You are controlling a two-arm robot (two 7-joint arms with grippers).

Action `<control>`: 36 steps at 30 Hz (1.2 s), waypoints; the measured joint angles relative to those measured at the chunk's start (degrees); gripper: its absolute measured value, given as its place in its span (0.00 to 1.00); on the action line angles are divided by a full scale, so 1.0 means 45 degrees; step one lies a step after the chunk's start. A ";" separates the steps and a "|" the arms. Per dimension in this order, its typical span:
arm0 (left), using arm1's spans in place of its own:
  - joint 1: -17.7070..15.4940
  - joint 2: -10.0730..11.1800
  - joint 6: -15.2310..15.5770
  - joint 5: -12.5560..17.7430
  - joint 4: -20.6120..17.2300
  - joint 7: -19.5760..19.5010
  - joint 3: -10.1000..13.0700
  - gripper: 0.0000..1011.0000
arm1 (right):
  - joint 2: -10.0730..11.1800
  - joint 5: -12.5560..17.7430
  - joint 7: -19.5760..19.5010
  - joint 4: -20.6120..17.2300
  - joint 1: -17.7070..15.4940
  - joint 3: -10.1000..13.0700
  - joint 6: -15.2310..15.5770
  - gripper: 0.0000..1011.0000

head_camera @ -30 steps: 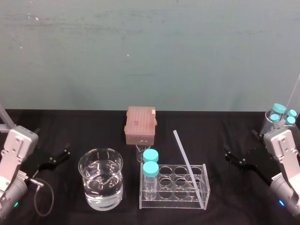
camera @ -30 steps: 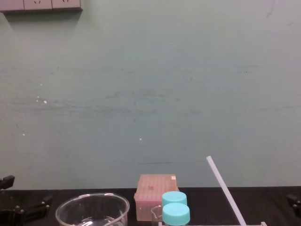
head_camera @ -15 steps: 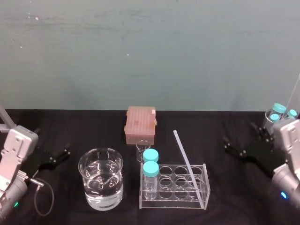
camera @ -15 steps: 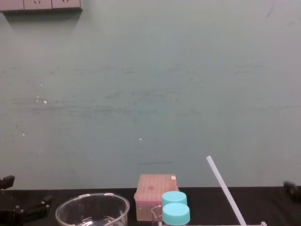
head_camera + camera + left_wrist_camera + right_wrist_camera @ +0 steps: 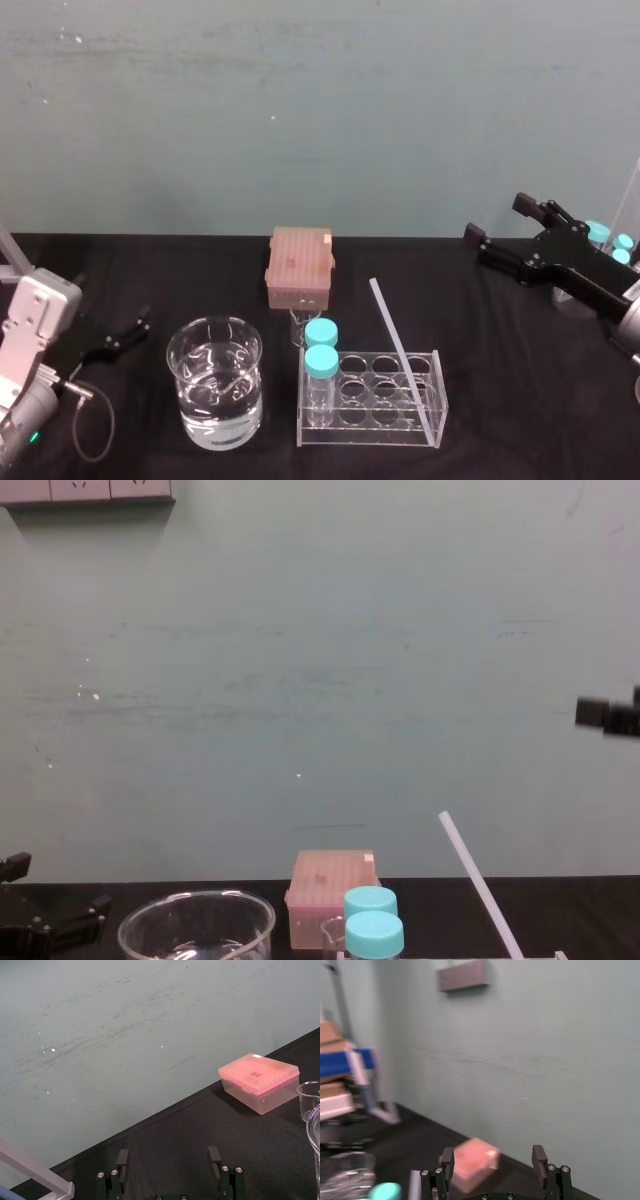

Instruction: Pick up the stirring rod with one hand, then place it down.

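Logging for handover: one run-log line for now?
stirring rod leaning in test tube rack, ungripped | right gripper open, aloft to its right | left gripper open, parked left

Right gripper (image 5: 493, 1154) (fingers (image 5: 538, 1156) apart) faces a pink box (image 5: 472, 1164).

A beaker of water (image 5: 215, 395) stands on the black tabletop (image 5: 500, 400) just inward of the left fingers (image 5: 137, 327). A clear rack (image 5: 370, 425) holding two blue-capped bottles (image 5: 321, 360) sits below and inward of the right fingers (image 5: 480, 240). A pink box (image 5: 299, 266) lies between the two sets of fingers, a small empty glass (image 5: 303, 325) just in front of it. Blue-capped tubes (image 5: 598, 232) stand outward of the right fingers.
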 joint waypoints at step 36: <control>0.0001 0.0000 0.0000 -0.0001 0.0000 0.0000 0.0001 0.99 | 0.0677 0.0001 0.0950 -0.0134 0.2958 -0.3922 0.5917 0.99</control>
